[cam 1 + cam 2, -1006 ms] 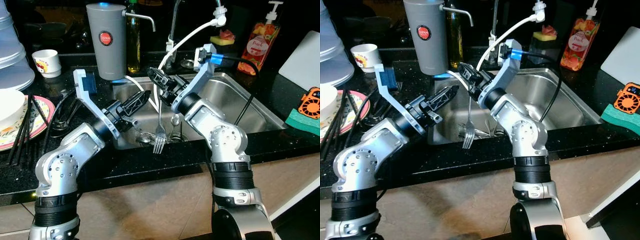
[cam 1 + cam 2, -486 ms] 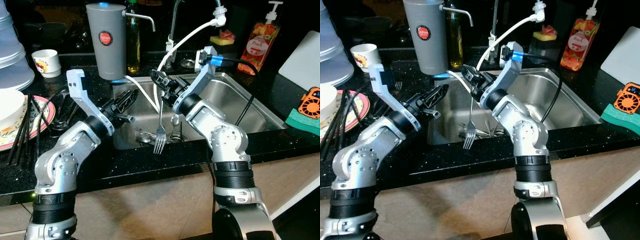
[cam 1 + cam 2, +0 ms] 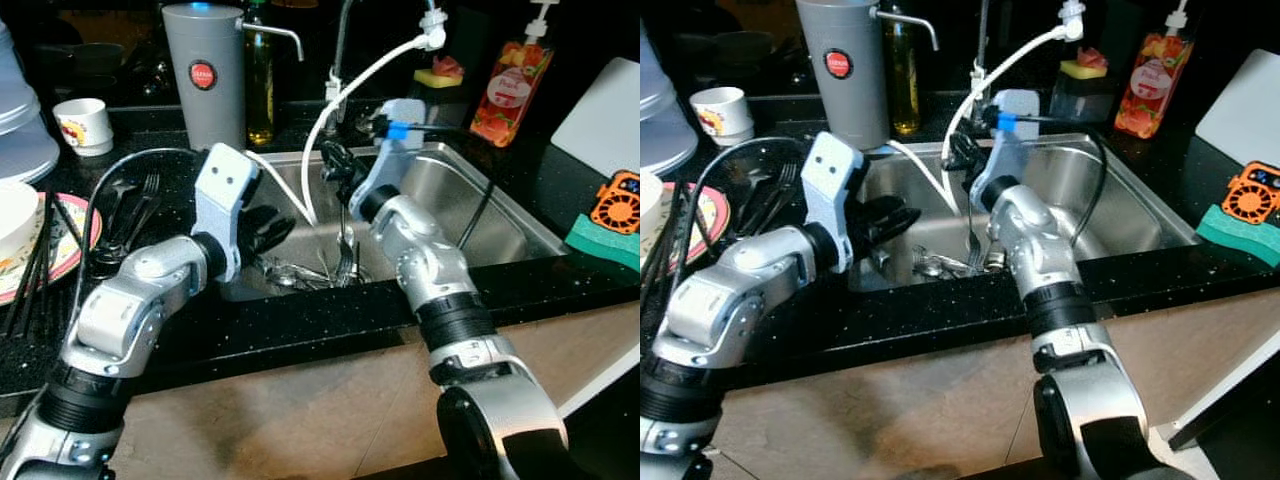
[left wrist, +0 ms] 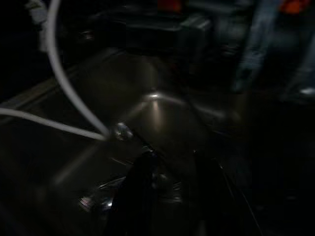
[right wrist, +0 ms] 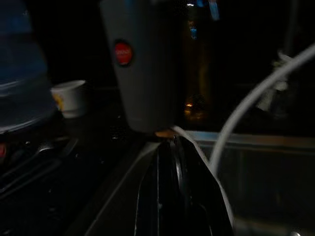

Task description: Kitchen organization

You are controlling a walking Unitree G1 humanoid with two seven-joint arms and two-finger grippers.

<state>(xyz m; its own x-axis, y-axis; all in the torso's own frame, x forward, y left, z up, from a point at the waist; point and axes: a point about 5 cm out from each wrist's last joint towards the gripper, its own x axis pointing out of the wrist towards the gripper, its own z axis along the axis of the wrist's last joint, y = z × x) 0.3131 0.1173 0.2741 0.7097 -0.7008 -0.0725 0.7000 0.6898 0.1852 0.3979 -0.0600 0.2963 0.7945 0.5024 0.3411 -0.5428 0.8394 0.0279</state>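
My left arm has swung in and dipped its pincer [image 3: 268,226] into the sink [image 3: 500,215], fingers apart, empty. My right pincer [image 3: 335,165] has carried the fork [image 3: 345,255] deeper and is clenched on its handle, tines down among the cutlery [image 3: 290,272] at the bottom. Early days, I reckon: that pile is unsorted, and forks [image 3: 135,200] lie on the worktop [image 3: 300,320].

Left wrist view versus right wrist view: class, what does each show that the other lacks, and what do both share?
Left wrist view: the left claw, fingers apart, above cutlery on the steel sink floor. Right wrist view: the right claw, fingers together on a thin fork handle, facing the grey canister and a small cup on the dark counter. Both: a white hose and the sink.
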